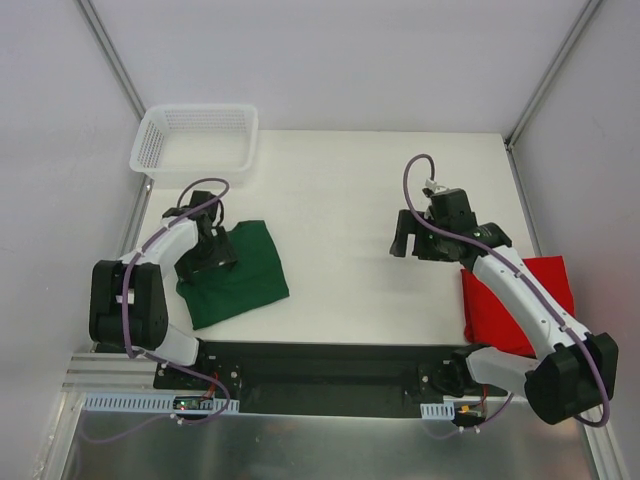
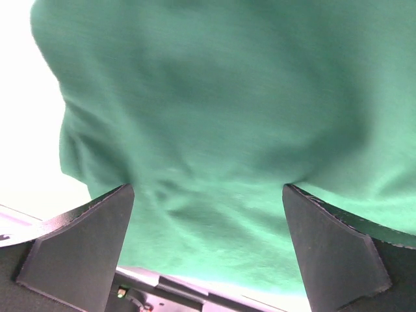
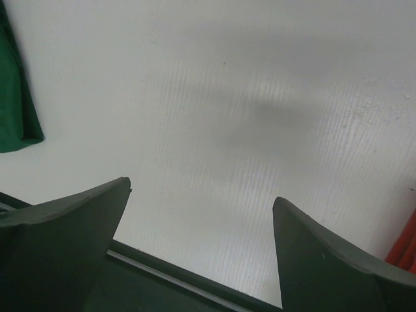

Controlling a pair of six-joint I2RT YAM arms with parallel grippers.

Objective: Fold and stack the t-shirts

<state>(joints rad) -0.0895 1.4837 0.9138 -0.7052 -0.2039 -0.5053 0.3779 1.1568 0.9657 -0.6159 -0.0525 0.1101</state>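
Observation:
The dark green t-shirt (image 1: 245,272) lies folded on the left of the white table (image 1: 350,200). My left gripper (image 1: 213,260) hovers just over its left part, open. In the left wrist view the green t-shirt (image 2: 214,110) fills the frame, and the left gripper (image 2: 207,190) stands wide with cloth below the fingers and nothing pinched. The red t-shirt (image 1: 515,300) lies at the right edge, partly under my right forearm. My right gripper (image 1: 412,243) is open above bare table, left of the red shirt. In the right wrist view the right gripper (image 3: 201,193) holds nothing.
A white mesh basket (image 1: 195,140) stands at the far left corner. The black base rail (image 1: 320,365) runs along the near edge. In the right wrist view, a sliver of green shirt (image 3: 13,97) shows at the left edge and red cloth (image 3: 406,247) at the right.

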